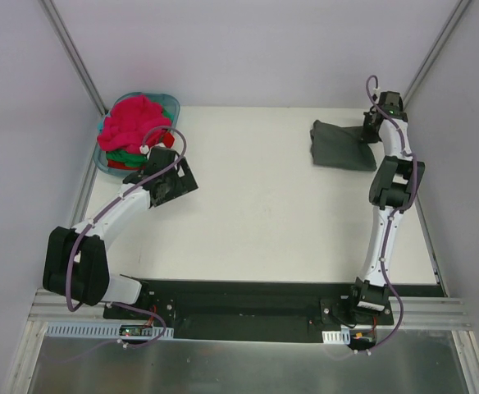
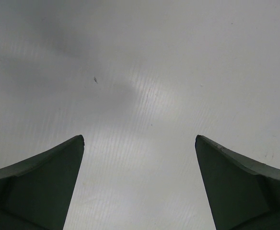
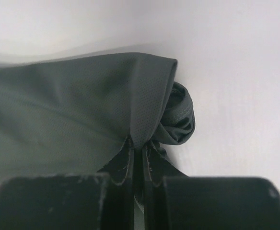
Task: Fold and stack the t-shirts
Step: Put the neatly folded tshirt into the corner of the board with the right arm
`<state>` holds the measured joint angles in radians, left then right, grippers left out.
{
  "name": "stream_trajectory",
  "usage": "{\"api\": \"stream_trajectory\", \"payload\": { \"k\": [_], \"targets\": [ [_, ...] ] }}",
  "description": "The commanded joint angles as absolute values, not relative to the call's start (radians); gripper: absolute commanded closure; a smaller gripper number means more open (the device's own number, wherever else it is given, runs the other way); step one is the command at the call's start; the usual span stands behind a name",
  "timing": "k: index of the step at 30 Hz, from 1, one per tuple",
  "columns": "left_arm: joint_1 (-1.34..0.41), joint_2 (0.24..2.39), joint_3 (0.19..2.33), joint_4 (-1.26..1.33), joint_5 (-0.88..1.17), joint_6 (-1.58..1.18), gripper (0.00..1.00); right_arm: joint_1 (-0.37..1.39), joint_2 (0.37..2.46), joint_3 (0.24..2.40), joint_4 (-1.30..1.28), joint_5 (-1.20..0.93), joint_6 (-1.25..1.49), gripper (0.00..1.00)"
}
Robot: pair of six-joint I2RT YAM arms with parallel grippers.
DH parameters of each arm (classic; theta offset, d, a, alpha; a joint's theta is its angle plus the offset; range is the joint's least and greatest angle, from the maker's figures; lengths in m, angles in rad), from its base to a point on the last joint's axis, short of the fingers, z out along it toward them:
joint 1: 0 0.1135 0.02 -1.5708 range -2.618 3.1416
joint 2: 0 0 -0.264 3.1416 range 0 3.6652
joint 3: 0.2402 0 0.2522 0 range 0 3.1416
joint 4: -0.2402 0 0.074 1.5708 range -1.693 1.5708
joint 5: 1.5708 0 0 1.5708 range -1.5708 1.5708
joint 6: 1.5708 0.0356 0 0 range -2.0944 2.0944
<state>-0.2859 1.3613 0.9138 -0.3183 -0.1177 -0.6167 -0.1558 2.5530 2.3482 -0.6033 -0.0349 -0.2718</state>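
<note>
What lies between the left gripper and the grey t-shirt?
Only bare table between left gripper and grey t-shirt, as the top external view shows.

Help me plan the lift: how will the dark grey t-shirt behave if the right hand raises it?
Probably floppy: the dark grey t-shirt bunches and curls where the right hand pinches its edge. It likely drapes and drags rather than lifting flat. Seems light, thin knit, so a pinch should hold it.

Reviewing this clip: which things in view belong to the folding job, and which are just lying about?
Job: dark grey t-shirt, pinched in the shut right tool; heap of pink-red, red and green t-shirts; open left tool.
Just there: teal basket holding the heap; table.
</note>
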Motion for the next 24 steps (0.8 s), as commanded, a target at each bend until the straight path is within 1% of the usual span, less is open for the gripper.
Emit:
{"api": "stream_trajectory", "payload": {
  "k": [1, 5, 7, 12, 14, 18, 20, 23, 24],
  "targets": [
    [-0.276, 1.402, 0.98, -0.331, -0.141, -0.587, 0.01, -0.187, 2.56, 2.407, -0.572, -0.075, -0.277, 0.94],
    [-0.276, 1.43, 1.0, -0.337, -0.132, -0.589, 0.01, -0.195, 2.528, 2.352, -0.476, -0.043, -0.347, 0.89],
    [-0.276, 1.44, 1.008, -0.337, -0.123, -0.595, 0.01, -0.198, 2.54, 2.373, -0.469, -0.023, -0.342, 0.89],
    [-0.275, 1.45, 1.02, -0.344, -0.115, -0.592, 0.01, -0.224, 2.579, 2.444, -0.446, -0.098, -0.319, 0.9],
    [-0.276, 1.442, 1.023, -0.344, -0.121, -0.592, 0.01, -0.238, 2.577, 2.434, -0.425, -0.139, -0.304, 0.84],
    [-0.275, 1.434, 1.023, -0.345, -0.141, -0.6, 0.01, -0.249, 2.557, 2.396, -0.393, -0.147, -0.273, 0.83],
    [-0.275, 1.434, 1.029, -0.344, -0.138, -0.598, 0.01, -0.25, 2.55, 2.388, -0.388, -0.134, -0.261, 0.77],
    [-0.276, 1.43, 1.028, -0.345, -0.132, -0.6, 0.01, -0.25, 2.533, 2.378, -0.374, -0.086, -0.238, 0.61],
    [-0.275, 1.428, 1.023, -0.344, -0.127, -0.603, 0.01, -0.25, 2.523, 2.378, -0.371, -0.071, -0.232, 0.59]
  ]
}}
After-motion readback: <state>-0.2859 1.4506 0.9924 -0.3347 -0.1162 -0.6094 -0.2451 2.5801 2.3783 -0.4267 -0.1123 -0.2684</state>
